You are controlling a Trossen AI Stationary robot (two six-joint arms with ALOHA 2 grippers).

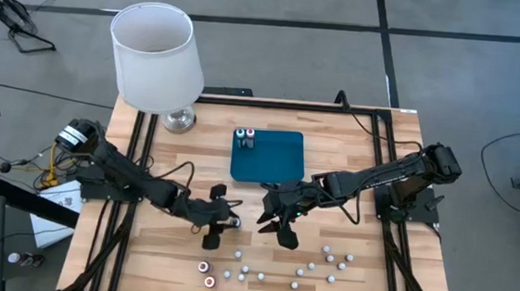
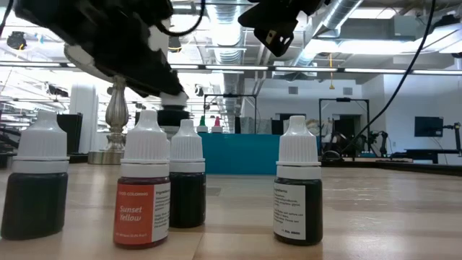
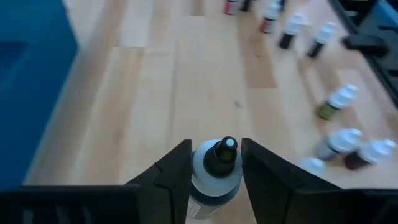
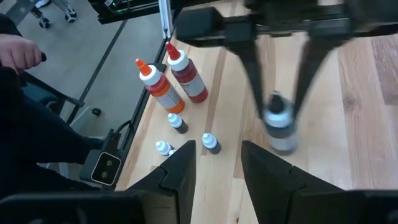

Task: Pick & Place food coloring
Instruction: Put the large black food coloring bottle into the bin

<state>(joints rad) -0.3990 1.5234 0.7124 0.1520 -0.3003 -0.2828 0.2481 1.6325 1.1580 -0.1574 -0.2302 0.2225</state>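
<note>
The left gripper sits over the front middle of the table, and its fingers are closed around a small bottle. In the left wrist view the bottle stands upright between the two fingers with a dark tip showing on top. The right wrist view catches the same thing from across the table: the left gripper's fingers coming down on either side of that bottle (a bit blurry there, but the grip is plain enough).

The right gripper hangs just beside it, a little toward the right, fingers parted and nothing between them.

The rest of the food coloring is split up. Two bottles stand at the back left corner of the teal tray. A loose scatter of white-capped ones sits along the front of the table, with a couple of reddish ones at the front left. Up close in the low view, four stand upright in a row: a dark one, an orange one labelled Sunset Yellow, another dark one just behind it, and a dark one off on its own.

A lamp with a white shade stands at the back left corner.
</note>
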